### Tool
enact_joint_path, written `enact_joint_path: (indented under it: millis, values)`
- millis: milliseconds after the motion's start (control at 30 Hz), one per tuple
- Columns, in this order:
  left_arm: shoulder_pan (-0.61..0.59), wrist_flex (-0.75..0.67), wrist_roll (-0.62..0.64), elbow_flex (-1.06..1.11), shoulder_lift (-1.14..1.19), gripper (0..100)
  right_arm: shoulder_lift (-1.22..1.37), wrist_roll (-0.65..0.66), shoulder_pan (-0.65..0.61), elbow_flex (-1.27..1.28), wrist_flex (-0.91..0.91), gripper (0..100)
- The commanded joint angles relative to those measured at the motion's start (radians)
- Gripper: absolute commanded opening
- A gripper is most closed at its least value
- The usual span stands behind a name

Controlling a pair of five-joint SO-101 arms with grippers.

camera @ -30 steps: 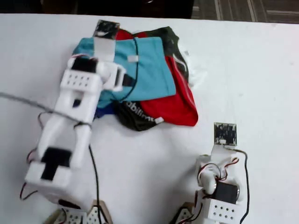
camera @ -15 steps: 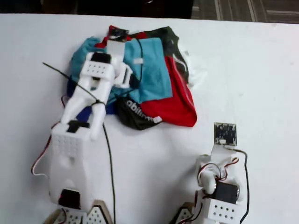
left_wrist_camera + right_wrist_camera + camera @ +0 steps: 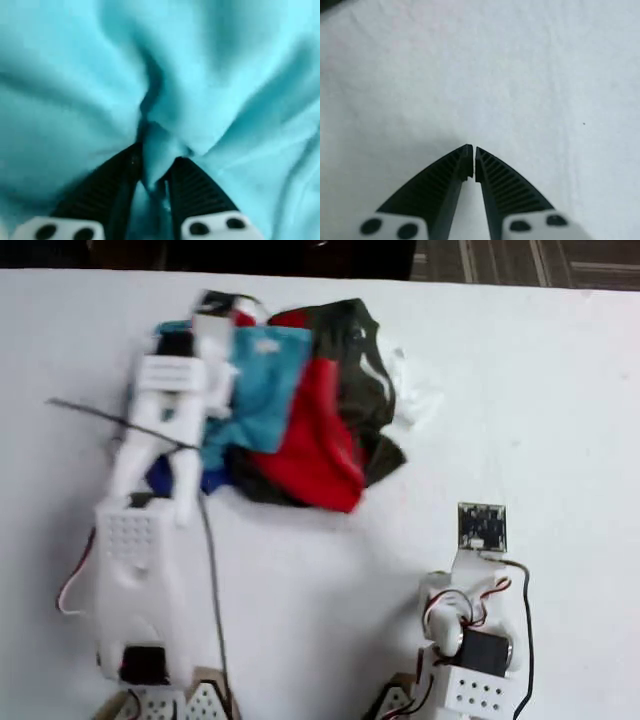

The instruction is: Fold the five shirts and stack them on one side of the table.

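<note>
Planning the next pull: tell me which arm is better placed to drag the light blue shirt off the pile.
Left. The left jaws are shut on a pinch of the light blue fabric shirt. The right jaws are shut over bare white table, apart from the heap of shirts.

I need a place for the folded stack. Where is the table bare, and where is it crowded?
Widest bare table lies right of the shirt pile, beyond the right arm. A smaller patch sits between the two arm bases, nearer than the pile. Crowded: far left, where the left pincer grips the teal shirt.
</note>
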Motion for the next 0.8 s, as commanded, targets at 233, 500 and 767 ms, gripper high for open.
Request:
enact_joint_path:
  millis: [233,500,767]
  values:
    - [-0.519,0.212,-0.008,-0.552,-0.014,3,-0.015,-0.006,-0.004,0.008,0.008,1.8]
    - [-0.695,0.206,-0.011,-0.725,-0.005,3,-0.015,-0.006,-0.004,0.008,0.008,1.8]
    - [-0.738,0.187,-0.043,-0.657,0.043,3,-0.015,-0.006,-0.004,0.008,0.008,1.8]
